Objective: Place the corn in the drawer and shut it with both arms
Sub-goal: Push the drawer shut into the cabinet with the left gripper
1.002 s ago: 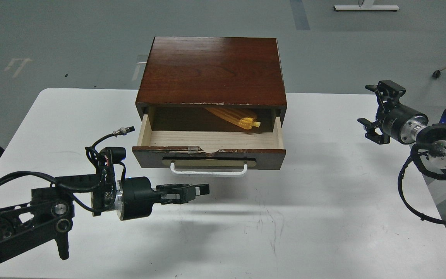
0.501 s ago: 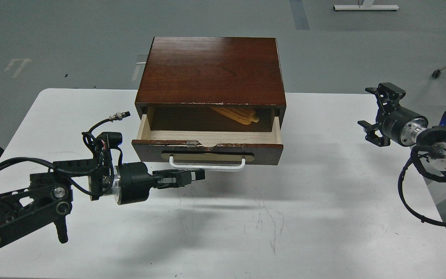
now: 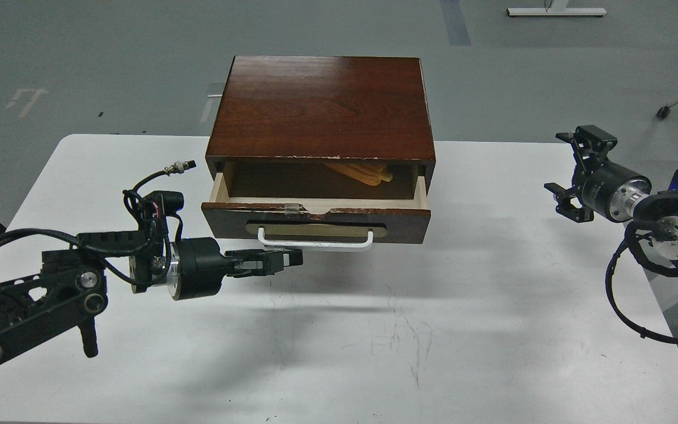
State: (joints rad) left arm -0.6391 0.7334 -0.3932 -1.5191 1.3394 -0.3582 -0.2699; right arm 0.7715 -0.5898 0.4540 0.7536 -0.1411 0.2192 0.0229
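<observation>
Resting on the white desk (image 3: 492,330), whose top shows faint scuffs, the glossy red-brown wooden cabinet (image 3: 321,106) has its drawer (image 3: 315,215) pulled partly out: dark front, chipped top edge, pale wood inside, and a white bar handle (image 3: 315,242) on a beige oval plate. The corn (image 3: 362,172), a ribbed yellow cob, lies at the back right of the drawer, mostly tucked under the cabinet top in shadow.

The left arm (image 3: 50,288) reaches in low from the left, forearm roughly level, and its left claw (image 3: 292,258) points right just in front of and below the left part of the drawer front, near the handle's left end; the two fingers lie together with nothing between them. The right arm (image 3: 662,218) sits well apart at the desk's right edge, its right claw (image 3: 574,171) spread wide and empty, aimed up and to the left.

Compared with half a second ago, the drawer is pushed further in, showing less of its pale floor and of the cob, and the left claw has shifted forward toward the cabinet and slightly to the left. The right claw is unchanged.
</observation>
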